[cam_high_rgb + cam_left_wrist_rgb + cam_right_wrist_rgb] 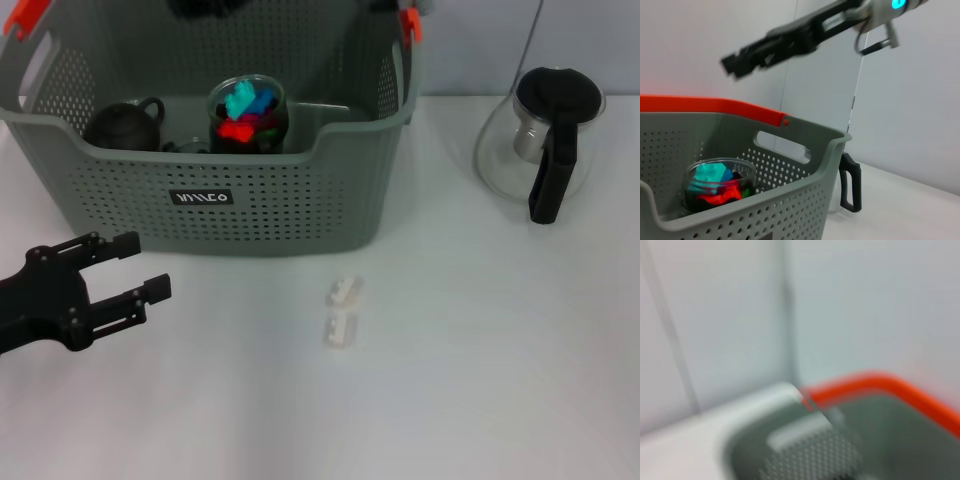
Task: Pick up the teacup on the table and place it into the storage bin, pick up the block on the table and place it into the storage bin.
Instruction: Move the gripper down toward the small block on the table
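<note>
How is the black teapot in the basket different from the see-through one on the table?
The small teapot is dark all over, while the glass teapot is clear with a black lid and handle. The small teapot sits inside the storage bin; the glass teapot stands outside it on the table, on the robot's right. The glass teapot looks bigger. Both stand upright and have a handle.

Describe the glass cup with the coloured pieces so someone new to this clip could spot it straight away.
Start at the storage bin, the big grey-green perforated basket with orange handle clips at the back of the white table. Inside it, just behind the front wall above the black label, stands the glass cup. Its neighbour, a small dark teapot, is opaque, while the cup is clear and shows teal, blue and red pieces.
</note>
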### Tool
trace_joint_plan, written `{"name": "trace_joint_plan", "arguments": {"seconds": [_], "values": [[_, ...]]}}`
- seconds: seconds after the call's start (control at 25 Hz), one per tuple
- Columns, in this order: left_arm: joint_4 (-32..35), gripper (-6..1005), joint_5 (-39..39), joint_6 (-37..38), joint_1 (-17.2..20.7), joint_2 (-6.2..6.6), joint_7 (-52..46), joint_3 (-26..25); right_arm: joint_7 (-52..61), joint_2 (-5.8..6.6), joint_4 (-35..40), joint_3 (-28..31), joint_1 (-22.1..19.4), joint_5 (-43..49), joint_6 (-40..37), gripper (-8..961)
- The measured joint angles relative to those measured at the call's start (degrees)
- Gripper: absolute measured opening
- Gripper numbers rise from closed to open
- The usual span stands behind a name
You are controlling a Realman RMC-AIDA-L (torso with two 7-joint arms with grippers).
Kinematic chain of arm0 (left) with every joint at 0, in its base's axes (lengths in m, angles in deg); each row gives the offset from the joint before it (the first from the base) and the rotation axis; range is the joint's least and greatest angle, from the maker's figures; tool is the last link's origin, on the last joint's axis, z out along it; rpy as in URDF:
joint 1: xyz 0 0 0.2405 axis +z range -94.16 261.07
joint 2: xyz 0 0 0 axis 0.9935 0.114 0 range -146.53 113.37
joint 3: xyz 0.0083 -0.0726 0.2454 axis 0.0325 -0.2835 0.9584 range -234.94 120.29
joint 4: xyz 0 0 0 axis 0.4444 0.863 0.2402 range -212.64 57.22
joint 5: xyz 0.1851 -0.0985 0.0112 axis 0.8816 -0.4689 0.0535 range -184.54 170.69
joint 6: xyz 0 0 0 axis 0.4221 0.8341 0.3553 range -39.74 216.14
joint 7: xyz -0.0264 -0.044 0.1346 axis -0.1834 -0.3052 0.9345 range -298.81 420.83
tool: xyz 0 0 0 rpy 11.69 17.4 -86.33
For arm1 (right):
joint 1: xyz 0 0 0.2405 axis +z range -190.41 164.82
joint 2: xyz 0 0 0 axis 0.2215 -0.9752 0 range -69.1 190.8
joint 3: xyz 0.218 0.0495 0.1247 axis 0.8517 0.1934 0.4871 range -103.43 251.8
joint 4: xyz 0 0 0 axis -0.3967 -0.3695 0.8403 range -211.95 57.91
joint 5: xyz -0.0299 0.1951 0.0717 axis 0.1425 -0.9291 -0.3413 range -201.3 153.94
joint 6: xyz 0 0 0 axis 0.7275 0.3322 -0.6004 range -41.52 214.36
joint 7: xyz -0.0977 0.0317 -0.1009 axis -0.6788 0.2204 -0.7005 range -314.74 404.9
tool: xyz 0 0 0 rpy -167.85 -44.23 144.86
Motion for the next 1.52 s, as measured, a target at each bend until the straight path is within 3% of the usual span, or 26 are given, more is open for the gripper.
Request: {"name": "trace_joint_plan", "arguments": {"seconds": [0.08, 0.12, 0.16, 0.2, 0.28, 0.4, 0.56, 0.64, 0.76, 0.84, 1.0, 1.08, 1.12, 1.52], "values": [[0.0, 693, 0.0, 0.21, 0.0, 0.01, 0.0, -0.07, -4.84, 0.13, 5.51, 0.54, -4.82, -8.02, -4.06, 487], [0.0, 693, 0.0, 0.26, -0.01, 0.03, 0.0, -0.2, -9.6, 0.31, 10.42, 2.01, -10.42, -15.2, -9.75, 488], [-0.01, 693, 0.0, 0.29, -0.1, 0.07, 0.0, -0.41, -11.27, 0.37, 12.11, 3.0, -12.51, -17.3, -12.6, 486], [-0.01, 694, 0.0, 0.29, -0.1, 0.07, 0.0, -0.41, -11.27, 0.37, 12.11, 3.0, -12.51, -17.3, -12.6, 484], [0.0, 694, 0.0, 0.16, -0.12, 0.14, 0.0, -0.52, -13.17, 0.77, 15.26, 6.07, -16.7, -19.27, -19.78, 481], [0.0, 694, 0.04, -0.08, -0.12, 0.43, 0.0, -0.58, -12.44, 2.53, 18.36, 10.81, -20.78, -18.91, -31.23, 477], [0.37, 693, 0.12, -0.11, 0.01, 0.55, 0.0, -0.73, -7.67, 5.88, 20.34, 12.89, -21.94, -13.97, -46.74, 477], [0.47, 693, 0.24, -0.12, 0.02, 0.55, -0.01, -1.23, -5.65, 6.08, 21.81, 12.91, -21.59, -8.94, -52.73, 477], [0.39, 694, 0.41, -0.13, -0.14, 0.53, -0.04, -1.57, -3.02, 5.09, 22.73, 10.73, -19.68, -1.1, -56.09, 477], [0.35, 694, 0.4, -0.15, -0.17, 0.54, -0.05, -1.6, -2.28, 4.27, 21.9, 7.93, -17.94, 2.62, -56.54, 477], [0.26, 693, 0.22, -0.14, -0.18, 0.53, -0.07, -1.56, -4.55, 0.88, 19.74, 0.73, -13.86, 9.74, -54.65, 477], [0.22, 693, 0.1, -0.13, -0.17, 0.53, -0.08, -1.59, -4.3, -0.25, 18.74, -3.18, -12.3, 12.71, -51.64, 476], [0.19, 693, 0.07, -0.11, -0.18, 0.53, -0.08, -1.58, -1.87, -0.29, 16.12, -8.09, -10.55, 13.38, -46.83, 476], [0.08, 693, 0.23, -0.65, -0.09, 0.53, -0.08, -2.11, 2.56, -0.6, -4.95, -19.29, -2.3, 10.37, -27.24, 476]]}}
